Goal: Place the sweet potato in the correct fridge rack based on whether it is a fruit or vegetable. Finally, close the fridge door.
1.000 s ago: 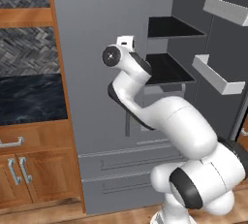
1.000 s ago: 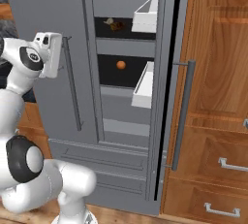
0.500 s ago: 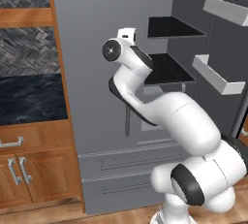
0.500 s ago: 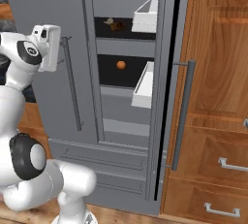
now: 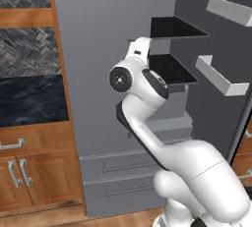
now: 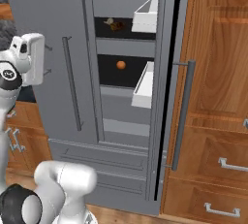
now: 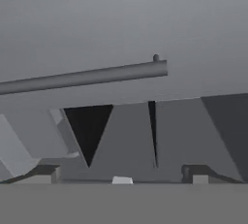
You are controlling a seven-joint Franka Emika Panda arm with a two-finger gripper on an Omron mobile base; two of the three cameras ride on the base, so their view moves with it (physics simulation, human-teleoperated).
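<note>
Gripper: fingertips stood wide apart with nothing between them in the hand view; gripper (image 7: 121, 175) empty, facing a grey fridge front.
Sweet potato: on the upper fridge rack (image 6: 127, 27), small brown lump (image 6: 112, 23), well apart from the gripper (image 6: 48, 60), up and off to its right, deeper in the fridge.
Orange ball: (image 6: 120, 65) on the rack below, also right of the gripper and well apart.
Why placed so: potato lay on a different rack from the orange ball, likely the vegetable/fruit split; placing looked done.
Why gripper so: empty and spread, held up in front of the closed left door (image 6: 53, 34), probably free to go for the door-closing step.
Open door: (image 6: 167, 72) stood far right of the gripper, edge-on, its bins (image 6: 144, 86) hanging inward; not yet shut.
Right base view gave: the rack contents, both door handles, hand from the side.
Left base view gave: arm's bend and the racks (image 5: 174, 27) from the side, door bins (image 5: 221, 76); rack contents were hidden there.
Hand view gave: finger spread and a handle bar (image 7: 87, 77) close ahead, just above the fingertips; which door it belonged to was unclear.
Risk: the push on the open door needs a wide swing right.
</note>
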